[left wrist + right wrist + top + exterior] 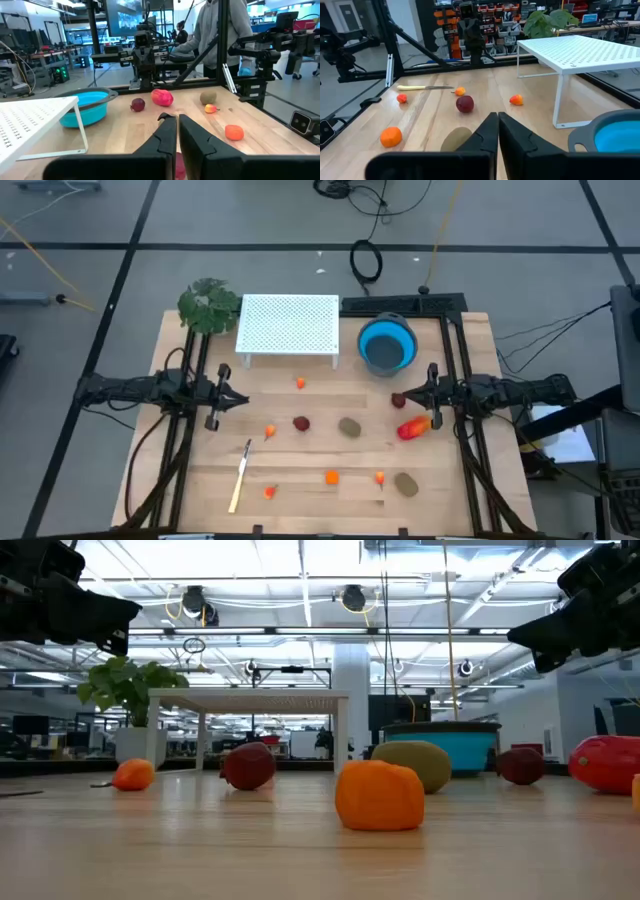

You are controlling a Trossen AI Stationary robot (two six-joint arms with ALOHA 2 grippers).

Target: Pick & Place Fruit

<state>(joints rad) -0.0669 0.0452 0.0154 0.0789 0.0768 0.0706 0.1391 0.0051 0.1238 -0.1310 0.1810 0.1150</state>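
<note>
both hands [243, 398] [405, 398] shut | fruit [349, 426] scattered between them

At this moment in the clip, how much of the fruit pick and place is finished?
Nothing looks placed yet: the blue bowl appears empty and the white rack is bare. Nothing is in hand either; the left gripper and right gripper are both shut and empty above the table. All the fruit is left, including the dark red round piece, the olive-brown oval and the larger red-orange piece.
</note>
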